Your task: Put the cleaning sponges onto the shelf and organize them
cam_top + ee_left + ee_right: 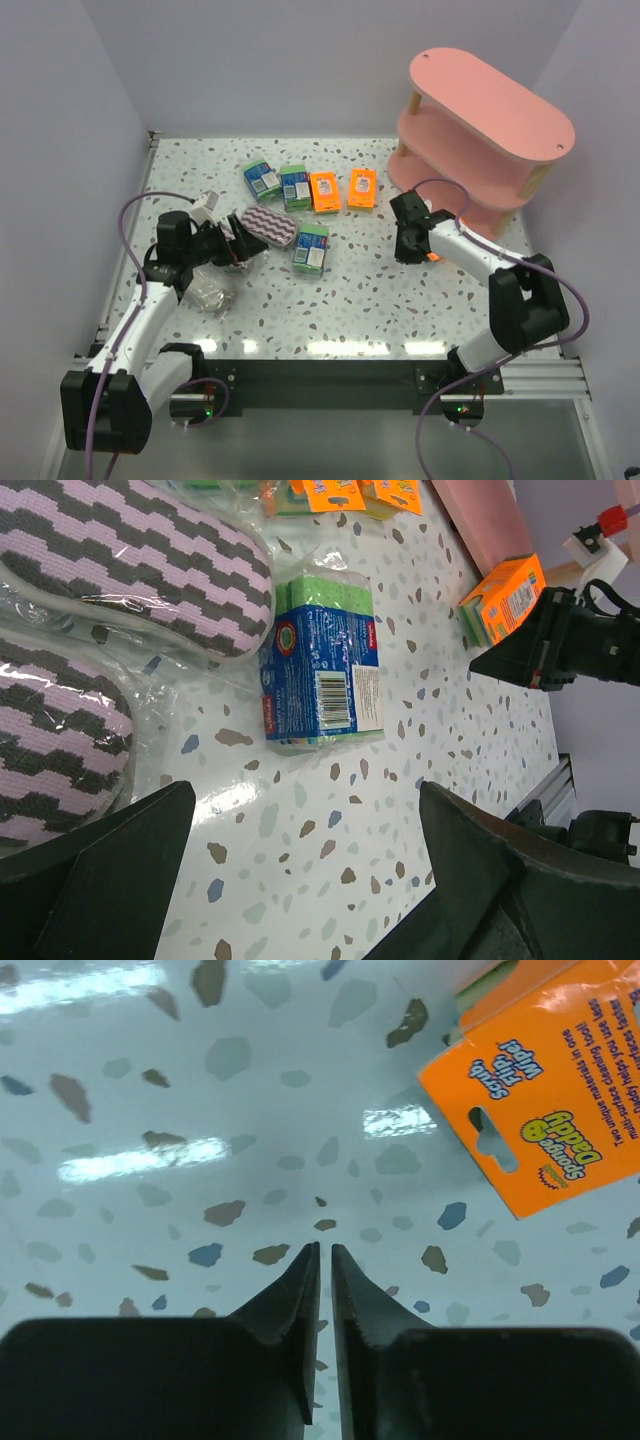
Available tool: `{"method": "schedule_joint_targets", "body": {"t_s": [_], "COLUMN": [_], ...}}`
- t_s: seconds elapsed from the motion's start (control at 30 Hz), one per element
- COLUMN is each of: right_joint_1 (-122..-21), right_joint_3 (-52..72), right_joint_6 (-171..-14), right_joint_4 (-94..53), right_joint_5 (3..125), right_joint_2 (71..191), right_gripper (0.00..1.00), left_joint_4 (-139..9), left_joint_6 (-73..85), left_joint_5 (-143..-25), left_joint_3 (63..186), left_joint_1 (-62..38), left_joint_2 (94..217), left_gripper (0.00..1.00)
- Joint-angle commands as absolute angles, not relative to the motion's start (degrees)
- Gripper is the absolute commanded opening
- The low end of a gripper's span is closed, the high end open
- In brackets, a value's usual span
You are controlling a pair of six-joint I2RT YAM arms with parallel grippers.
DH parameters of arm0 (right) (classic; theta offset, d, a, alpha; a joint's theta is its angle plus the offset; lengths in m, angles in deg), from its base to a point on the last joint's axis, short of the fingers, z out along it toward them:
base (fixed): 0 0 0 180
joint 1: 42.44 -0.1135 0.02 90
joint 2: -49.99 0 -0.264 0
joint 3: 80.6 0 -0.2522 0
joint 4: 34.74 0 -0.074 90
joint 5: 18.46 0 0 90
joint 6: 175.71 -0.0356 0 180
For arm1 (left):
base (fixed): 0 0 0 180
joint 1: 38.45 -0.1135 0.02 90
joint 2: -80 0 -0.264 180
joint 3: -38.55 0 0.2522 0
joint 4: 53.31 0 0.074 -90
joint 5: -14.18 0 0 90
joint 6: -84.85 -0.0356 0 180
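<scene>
Nearest me, right gripper (322,1248) is pinching nothing, jaws nearly together. I am risking an empty lift toward the pink shelf (490,100) at one o'clock, the orange sponge pack (560,1110) lying untouched at two o'clock. Left gripper (308,790) is gaping wide.

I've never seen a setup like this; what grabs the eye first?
The pink shelf in the far right corner, towering over everything else. Then two bright orange packs side by side mid-table, and a purple zigzag sponge lying nearer, to their left.
</scene>
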State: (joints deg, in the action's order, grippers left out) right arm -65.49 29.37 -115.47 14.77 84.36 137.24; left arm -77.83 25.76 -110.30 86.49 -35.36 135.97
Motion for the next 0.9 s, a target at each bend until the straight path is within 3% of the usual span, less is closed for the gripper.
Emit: {"method": "schedule_joint_targets", "body": {"t_s": [0.0,0.07,0.27,0.87], "right_joint_1": [-64.85,-64.85,-64.50,-54.22], "right_joint_3": [26.41,25.44,21.66,15.15], "right_joint_6": [-116.38,-116.21,-115.42,-111.11], "right_joint_4": [17.86,19.01,19.27,22.26], "right_joint_5": [90.69,93.40,98.69,105.38], "right_joint_2": [141.30,144.55,150.09,150.72], "right_gripper": [0.11,0.04,0.01,0.00], "left_joint_4": [-76.47,-76.99,-77.96,-78.93], "left_joint_6": [25.96,25.69,24.90,23.85], "left_joint_5": [-110.98,-110.54,-110.19,-109.74], "left_joint_3": [85.97,85.71,85.89,86.68], "left_joint_1": [-35.20,-35.20,-35.20,-35.28], "left_joint_2": [133.97,133.71,133.35,133.53], "left_gripper": [1.00,1.00,1.00,1.00]}}
